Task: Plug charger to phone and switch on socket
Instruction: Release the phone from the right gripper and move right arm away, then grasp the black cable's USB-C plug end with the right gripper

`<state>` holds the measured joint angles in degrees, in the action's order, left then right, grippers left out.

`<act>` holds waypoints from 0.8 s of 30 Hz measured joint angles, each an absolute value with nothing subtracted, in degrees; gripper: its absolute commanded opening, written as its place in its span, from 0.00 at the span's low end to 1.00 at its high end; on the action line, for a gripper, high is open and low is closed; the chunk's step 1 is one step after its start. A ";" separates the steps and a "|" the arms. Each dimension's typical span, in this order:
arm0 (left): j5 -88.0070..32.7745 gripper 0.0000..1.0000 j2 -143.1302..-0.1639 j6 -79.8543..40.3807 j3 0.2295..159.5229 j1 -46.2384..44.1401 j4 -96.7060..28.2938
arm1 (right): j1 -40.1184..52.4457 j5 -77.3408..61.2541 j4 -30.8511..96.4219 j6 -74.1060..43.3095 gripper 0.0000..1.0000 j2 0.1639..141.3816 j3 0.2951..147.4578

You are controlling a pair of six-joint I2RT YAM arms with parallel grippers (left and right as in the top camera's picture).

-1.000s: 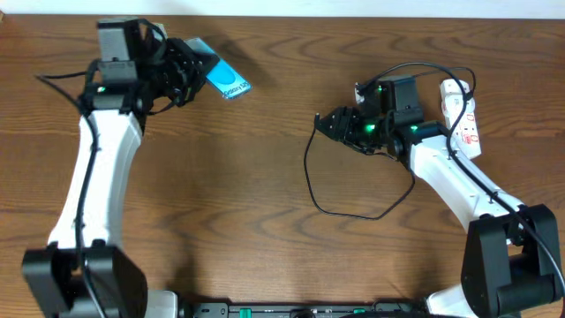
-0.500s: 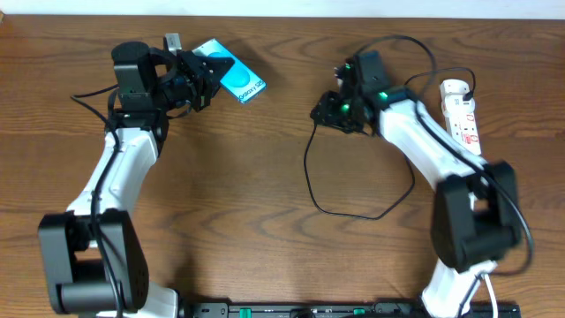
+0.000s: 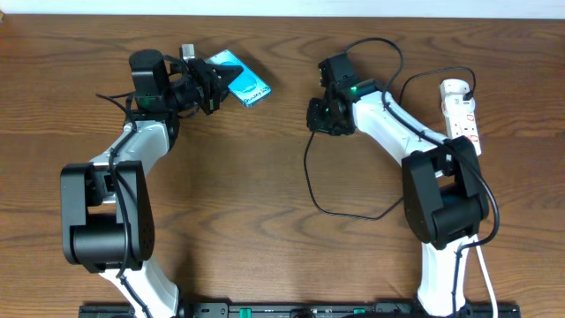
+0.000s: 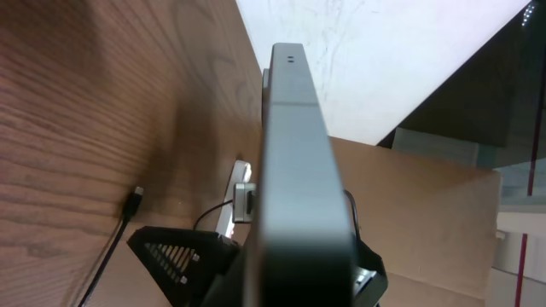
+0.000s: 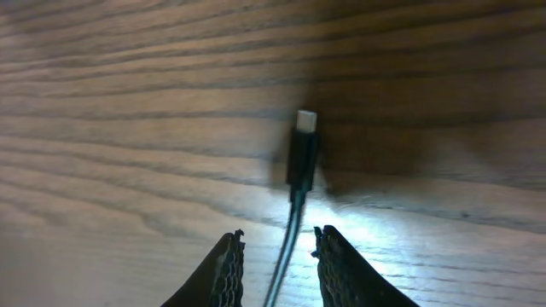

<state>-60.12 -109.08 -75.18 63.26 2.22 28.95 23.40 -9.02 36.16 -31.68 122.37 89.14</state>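
Note:
My left gripper (image 3: 214, 86) is shut on the phone (image 3: 244, 87) and holds its cyan screen up above the table at the far left. In the left wrist view the phone shows edge-on as a dark bar (image 4: 294, 162) between the jaws. The charger's black cable (image 3: 311, 181) loops across the table's middle. Its connector tip (image 5: 303, 145) lies flat on the wood. My right gripper (image 5: 277, 251) is open just behind the tip, with the cable running between its fingers untouched; in the overhead view it (image 3: 316, 117) is at the cable's upper end. The white socket (image 3: 465, 113) lies at the far right.
The charger's cable passes under the right arm to a white plug (image 3: 452, 88) at the socket's far end. The table's back edge and a pale wall run along the top. The connector tip also shows in the left wrist view (image 4: 136, 199).
My left gripper has carried the phone to the right. My right arm has swung left and toward the back, bringing its gripper over the cable's tip end.

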 measured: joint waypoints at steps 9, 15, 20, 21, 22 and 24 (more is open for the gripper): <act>-60.23 0.07 -109.08 -75.18 63.26 2.22 28.93 | 26.41 -1.65 34.79 -32.67 0.24 123.20 89.25; -60.40 0.07 -109.08 -75.18 63.26 2.22 28.60 | 26.44 -0.23 34.50 -33.43 0.21 125.25 89.84; -60.69 0.07 -109.08 -75.18 63.26 2.22 28.58 | 26.44 0.05 33.36 -34.06 0.01 125.29 89.84; -60.80 0.07 -109.08 -75.18 63.26 2.22 28.58 | 26.44 0.01 33.23 -34.11 0.01 125.36 89.84; -60.86 0.07 -109.08 -75.18 63.26 2.22 28.58 | 26.44 0.05 33.19 -34.35 0.01 125.45 89.84; -61.01 0.07 -109.08 -75.18 63.26 2.22 28.58 | 26.44 -0.01 33.15 -34.37 0.01 125.56 89.84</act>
